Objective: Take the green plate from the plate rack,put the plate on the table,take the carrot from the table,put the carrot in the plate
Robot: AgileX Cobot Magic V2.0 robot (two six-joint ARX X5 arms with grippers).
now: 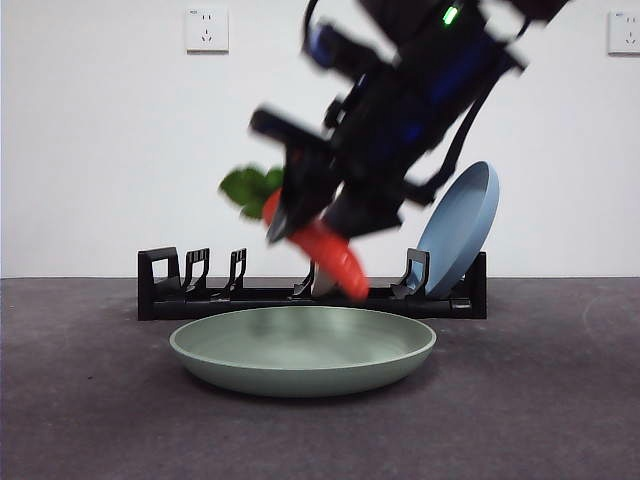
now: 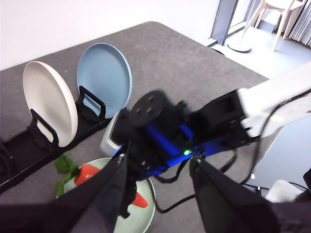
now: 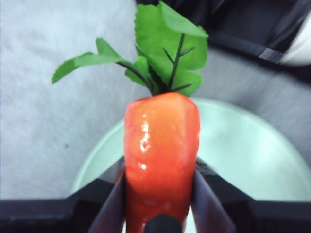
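— What was the robot's right pincer (image 1: 300, 225) doing over the dark grey matte table (image 1: 90, 400)?

— It was clamped on the orange-red toy carrot with green leaves (image 1: 330, 255), held in the air just above the pale mint-green shallow plate (image 1: 300, 350). The carrot hung tilted, tip down toward the plate's middle, leaves up and away. Nothing lay in the plate; the carrot was clear of it.

— So the drop looked close?

— I judged so: the plate sat directly below the pincer, so lowering straight down and letting go should do it.

— And the long low black slotted rack (image 1: 200, 290)?

— Behind the plate, holding a blue plate (image 1: 465, 225) and a cream-white plate (image 2: 48, 104) on edge.

— The left pincer (image 2: 158, 194)?

— It waited higher up, jaws apart, gripping nothing.
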